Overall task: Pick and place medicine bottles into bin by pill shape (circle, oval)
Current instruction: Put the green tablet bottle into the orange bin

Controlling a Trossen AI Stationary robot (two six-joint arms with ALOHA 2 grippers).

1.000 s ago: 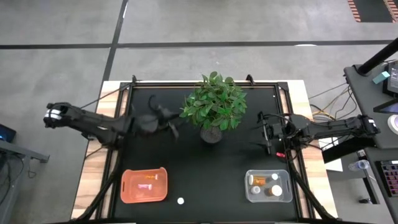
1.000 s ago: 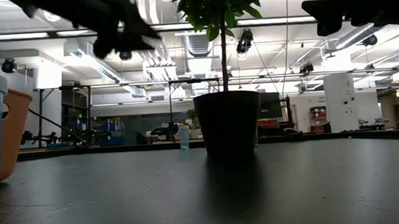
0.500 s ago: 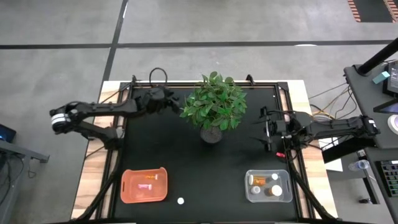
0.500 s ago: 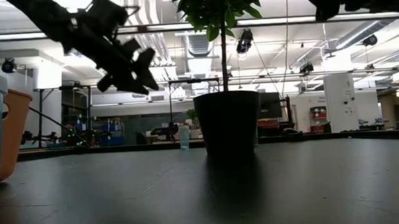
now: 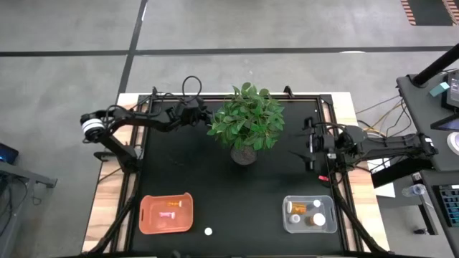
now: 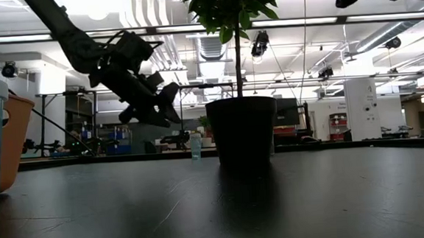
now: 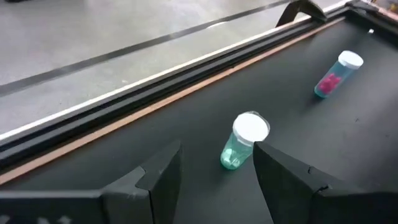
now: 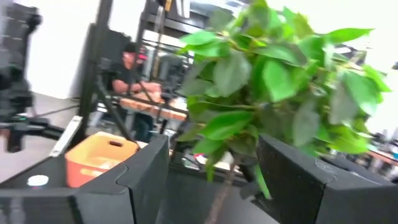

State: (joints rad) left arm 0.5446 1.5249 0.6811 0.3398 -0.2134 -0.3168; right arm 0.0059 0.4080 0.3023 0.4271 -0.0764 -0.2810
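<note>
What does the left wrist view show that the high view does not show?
Only the left wrist view shows two standing bottles: a teal bottle and a bottle with pink pills. Only the high view shows the orange bin, the clear bin, the plant and the right gripper. Both show the black table and the left gripper, jaws open.

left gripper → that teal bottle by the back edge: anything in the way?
Nothing visible. In the left wrist view the left gripper is open, with the teal white-capped bottle standing on bare black table just ahead of its fingers. A second bottle with pink pills stands farther off, out of the path.
</note>
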